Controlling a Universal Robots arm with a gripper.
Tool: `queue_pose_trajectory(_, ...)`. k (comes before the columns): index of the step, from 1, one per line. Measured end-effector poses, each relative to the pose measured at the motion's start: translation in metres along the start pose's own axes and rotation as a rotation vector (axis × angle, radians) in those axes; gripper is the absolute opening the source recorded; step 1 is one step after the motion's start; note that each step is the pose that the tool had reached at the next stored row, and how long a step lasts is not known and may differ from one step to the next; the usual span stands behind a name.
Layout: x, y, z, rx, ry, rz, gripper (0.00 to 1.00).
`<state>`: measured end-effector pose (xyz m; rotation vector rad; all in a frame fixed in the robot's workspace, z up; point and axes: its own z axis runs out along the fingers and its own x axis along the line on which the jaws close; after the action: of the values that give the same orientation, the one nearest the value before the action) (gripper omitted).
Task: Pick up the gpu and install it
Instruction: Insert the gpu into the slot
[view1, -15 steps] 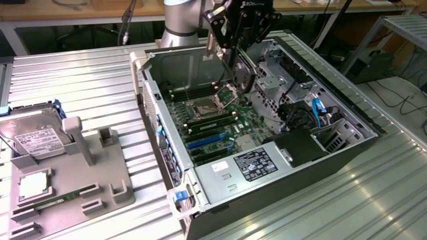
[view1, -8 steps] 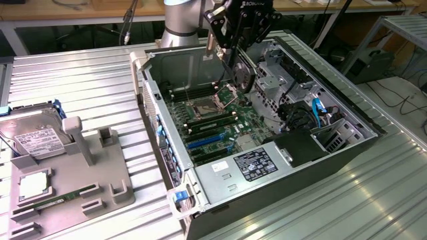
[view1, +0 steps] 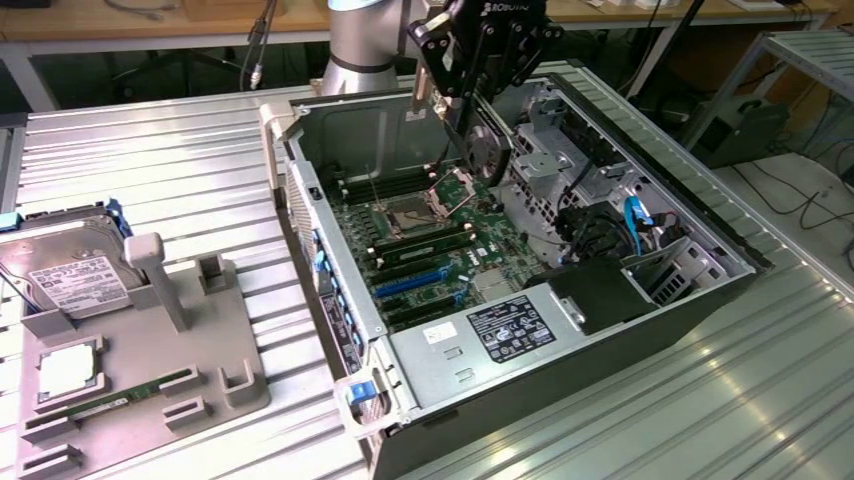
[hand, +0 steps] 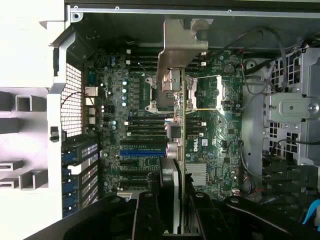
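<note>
Bright light glares off the metal table (view1: 160, 160); the case (view1: 360, 130) interior is dim.

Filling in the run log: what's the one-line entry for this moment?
gripper: shut on gpu | gpu: held edge-on over motherboard | case: open

A ribbed metal worktop (view1: 160, 150) spreads across the foreground, pale with reflected light. Behind it runs a wooden bench (view1: 134, 22) with dark space beneath. At the exterior view's right stands a metal rack (view1: 805, 45) with a dark box (view1: 741, 130) just beside it, and black cables (view1: 787, 190) trail over the grey floor (view1: 825, 225).
</note>
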<state>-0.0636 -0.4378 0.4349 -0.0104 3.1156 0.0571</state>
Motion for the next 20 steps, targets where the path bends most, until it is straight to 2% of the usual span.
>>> queue_pose_trajectory(7,0.0001,0.0,0.0,-0.0005,0.0007,-0.018,0.28)
queue_pose_trajectory(11,0.0,0.0,0.0,-0.0025,0.0036,-0.096,0.28)
queue_pose_trajectory(20,0.0,0.0,0.0,-0.0052,0.0073,-0.201,0.28)
